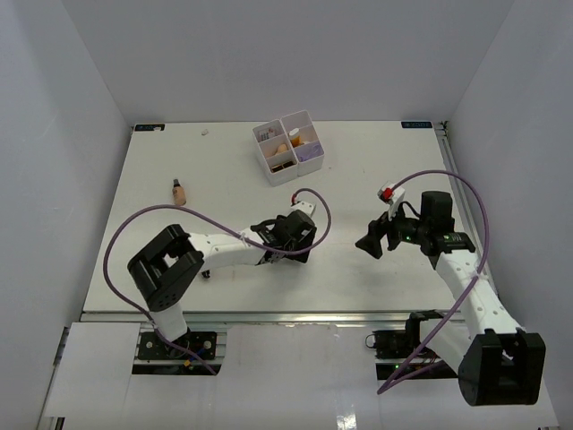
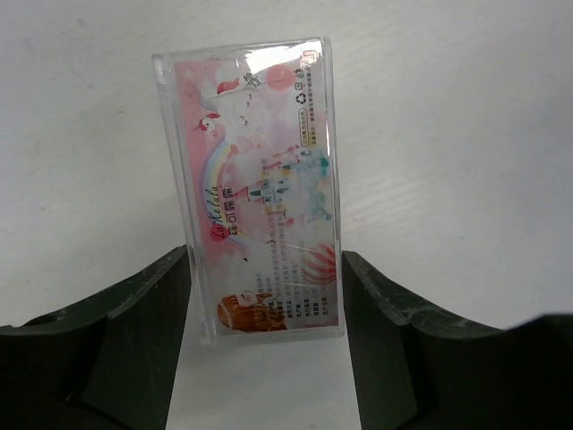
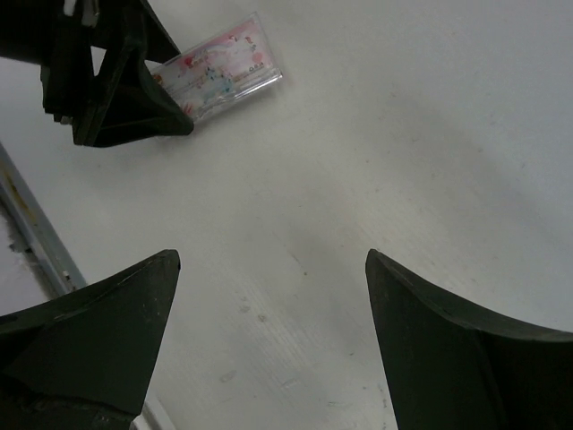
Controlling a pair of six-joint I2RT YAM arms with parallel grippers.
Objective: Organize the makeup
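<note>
We see the tan bottle alone at the counter's left, with the white box farther back. Our left claw brackets the flat-lying clear pink palette, though we cannot tell whether it clamps. The right claw hangs released and empty.

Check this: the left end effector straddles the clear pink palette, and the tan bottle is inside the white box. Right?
No. The tan bottle sits on the table, left of the white box, not inside it; the top external view shows this. The left end effector does straddle the clear pink palette.
</note>
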